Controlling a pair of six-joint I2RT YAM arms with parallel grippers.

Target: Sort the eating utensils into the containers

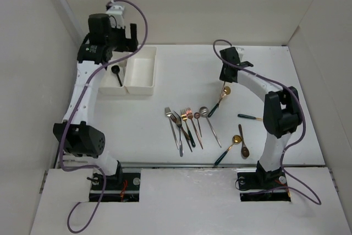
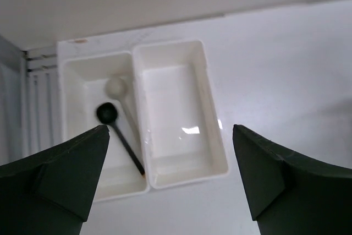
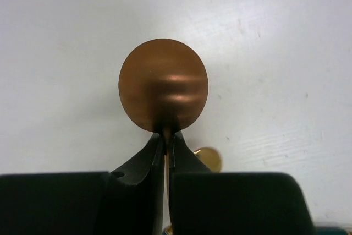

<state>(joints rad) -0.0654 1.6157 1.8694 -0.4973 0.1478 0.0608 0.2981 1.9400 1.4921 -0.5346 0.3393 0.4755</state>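
My right gripper (image 3: pixel 166 138) is shut on the neck of a copper spoon (image 3: pixel 163 83) and holds it above the white table, bowl pointing away. A gold spoon bowl (image 3: pixel 209 159) lies on the table just below it. In the top view this gripper (image 1: pixel 226 78) is right of centre. My left gripper (image 2: pixel 170 136) is open and empty above the two joined white bins (image 2: pixel 212 108), which stand at the back left (image 1: pixel 144 89). The left bin holds a black spoon (image 2: pixel 118 136) and a pale spoon (image 2: pixel 116 87). The right bin is empty. Several forks and spoons (image 1: pixel 184 127) lie mid-table.
A silver long-handled spoon (image 1: pixel 210 127), a gold spoon with a green handle (image 1: pixel 228 151), a copper spoon (image 1: pixel 243 148) and a green-handled utensil (image 1: pixel 250 117) lie near the right arm. White walls enclose the table on three sides.
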